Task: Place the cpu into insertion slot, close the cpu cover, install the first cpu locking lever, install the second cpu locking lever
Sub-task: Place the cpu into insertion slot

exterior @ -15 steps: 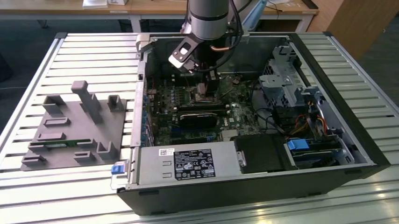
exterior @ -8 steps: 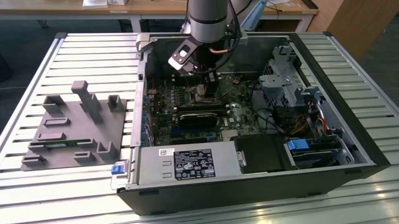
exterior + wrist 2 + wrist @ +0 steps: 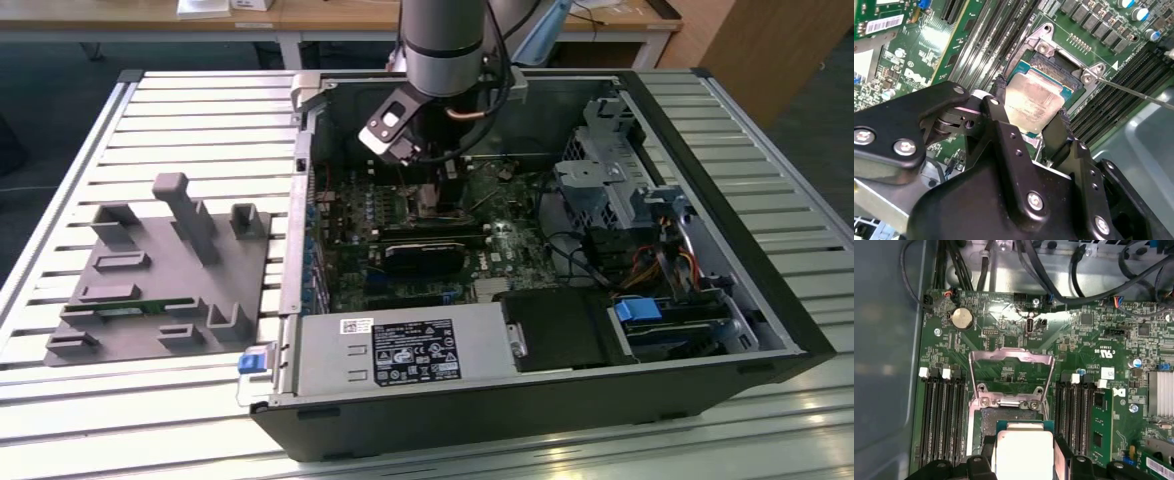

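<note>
A: Pincer state?
B: In the second wrist view the gripper (image 3: 1031, 114) is clamped on the cpu (image 3: 1035, 97), a black finger (image 3: 998, 100) pressed to each of two opposite edges.
A: Where does the chip sit?
B: Right over the insertion slot (image 3: 989, 416), inside the open computer case (image 3: 534, 420); seated or hovering, cannot tell. The cpu cover (image 3: 1011, 356) stands hinged open at one edge of the slot, motherboard (image 3: 1079, 335) showing through its cut-out
</note>
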Controlling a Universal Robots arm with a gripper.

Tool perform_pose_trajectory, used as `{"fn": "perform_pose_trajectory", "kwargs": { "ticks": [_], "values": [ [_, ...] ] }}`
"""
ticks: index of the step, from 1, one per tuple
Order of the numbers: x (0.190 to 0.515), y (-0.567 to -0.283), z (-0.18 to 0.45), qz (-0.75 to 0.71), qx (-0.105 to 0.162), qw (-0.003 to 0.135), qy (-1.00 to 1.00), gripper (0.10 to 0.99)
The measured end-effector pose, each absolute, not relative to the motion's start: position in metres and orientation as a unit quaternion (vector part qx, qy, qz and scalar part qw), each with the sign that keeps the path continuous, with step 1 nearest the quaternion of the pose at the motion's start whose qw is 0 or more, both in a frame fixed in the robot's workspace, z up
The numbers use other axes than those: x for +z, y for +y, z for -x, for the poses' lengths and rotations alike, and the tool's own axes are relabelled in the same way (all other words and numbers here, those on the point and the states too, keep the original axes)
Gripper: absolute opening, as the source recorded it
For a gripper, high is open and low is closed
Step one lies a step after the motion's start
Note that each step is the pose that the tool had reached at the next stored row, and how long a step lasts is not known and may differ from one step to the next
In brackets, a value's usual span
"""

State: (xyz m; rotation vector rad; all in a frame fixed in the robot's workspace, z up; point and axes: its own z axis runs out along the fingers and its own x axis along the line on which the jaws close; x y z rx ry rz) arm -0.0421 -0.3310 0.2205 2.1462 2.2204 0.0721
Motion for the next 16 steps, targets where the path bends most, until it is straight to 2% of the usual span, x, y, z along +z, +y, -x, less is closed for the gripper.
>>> {"fn": "perform_pose_trajectory", "kwargs": {
  "ticks": [16],
  "values": [
    [0.205, -0.324, 0.042, -0.697, 0.023, 0.026, 0.717, 0.541]
  ]
}}
